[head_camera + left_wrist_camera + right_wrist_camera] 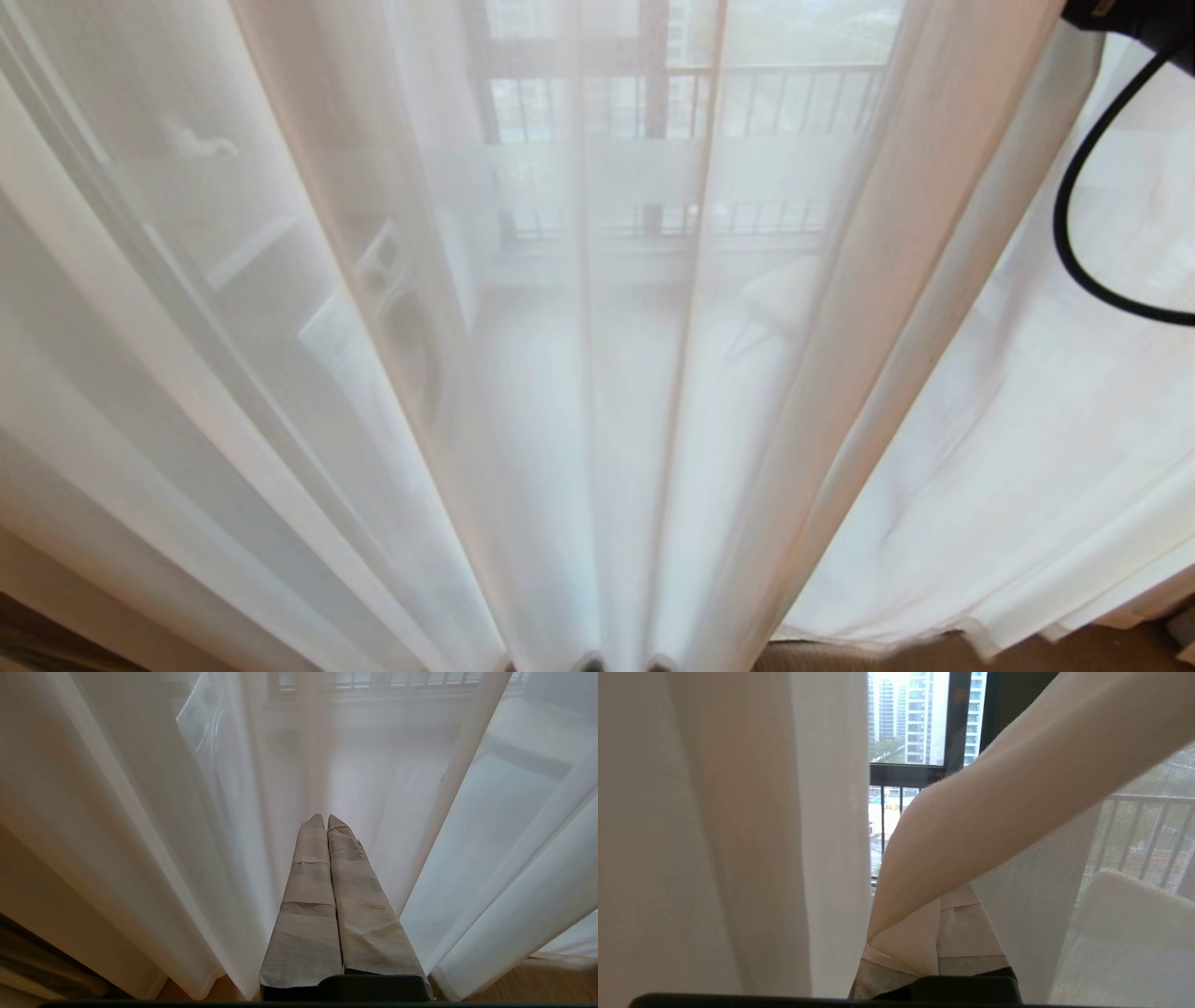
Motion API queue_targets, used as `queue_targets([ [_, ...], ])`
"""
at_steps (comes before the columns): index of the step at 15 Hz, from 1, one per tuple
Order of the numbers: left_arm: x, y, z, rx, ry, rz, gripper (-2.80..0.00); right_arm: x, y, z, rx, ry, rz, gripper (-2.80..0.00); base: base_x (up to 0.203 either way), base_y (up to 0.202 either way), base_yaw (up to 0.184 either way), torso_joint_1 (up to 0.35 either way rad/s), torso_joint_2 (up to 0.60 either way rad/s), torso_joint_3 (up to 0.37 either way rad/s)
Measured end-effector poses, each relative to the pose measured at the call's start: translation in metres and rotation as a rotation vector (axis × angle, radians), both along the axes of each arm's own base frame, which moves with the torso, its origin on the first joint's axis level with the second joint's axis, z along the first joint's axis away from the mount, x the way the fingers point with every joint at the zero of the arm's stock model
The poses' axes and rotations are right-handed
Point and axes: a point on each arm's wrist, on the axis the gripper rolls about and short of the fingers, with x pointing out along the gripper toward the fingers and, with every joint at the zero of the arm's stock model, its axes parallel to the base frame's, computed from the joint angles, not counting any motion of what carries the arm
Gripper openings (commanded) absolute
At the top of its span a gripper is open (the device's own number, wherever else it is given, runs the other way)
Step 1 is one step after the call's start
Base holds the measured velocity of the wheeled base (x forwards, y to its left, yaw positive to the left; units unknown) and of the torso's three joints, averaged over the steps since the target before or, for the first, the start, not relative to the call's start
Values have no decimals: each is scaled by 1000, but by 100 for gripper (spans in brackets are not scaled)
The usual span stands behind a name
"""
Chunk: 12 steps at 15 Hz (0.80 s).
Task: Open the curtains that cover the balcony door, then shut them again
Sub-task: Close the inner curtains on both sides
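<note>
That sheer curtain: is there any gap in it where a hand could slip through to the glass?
One gap shows in the right wrist view: a narrow slit between two sheer folds, with bare door frame and railing behind. The right gripper sits at its foot, draped in fabric. Around the left gripper the folds hang unbroken.

Curtains (597, 373) down to floor (840, 656)

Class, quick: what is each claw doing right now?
Left claw: closed, holding nothing, near the sheer curtain.
Right claw: closed, sheer curtain draped over it; a grip cannot be told.
</note>
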Motion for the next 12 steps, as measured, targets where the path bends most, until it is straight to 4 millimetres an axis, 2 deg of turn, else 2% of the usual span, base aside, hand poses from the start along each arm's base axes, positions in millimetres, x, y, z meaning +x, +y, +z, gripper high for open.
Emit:
queue_targets([
  [5, 0, 0, 0, 0, 0, 0, -280, -28, 11, 10, 7, -9, 83, -280, 0, 0, 0, 0, 0, 0],
  [12, 0, 0, 0, 0, 0, 0, -280, -68, 4, 9, 19, -1, 123, -280, 0, 0, 0, 0, 0, 0],
])
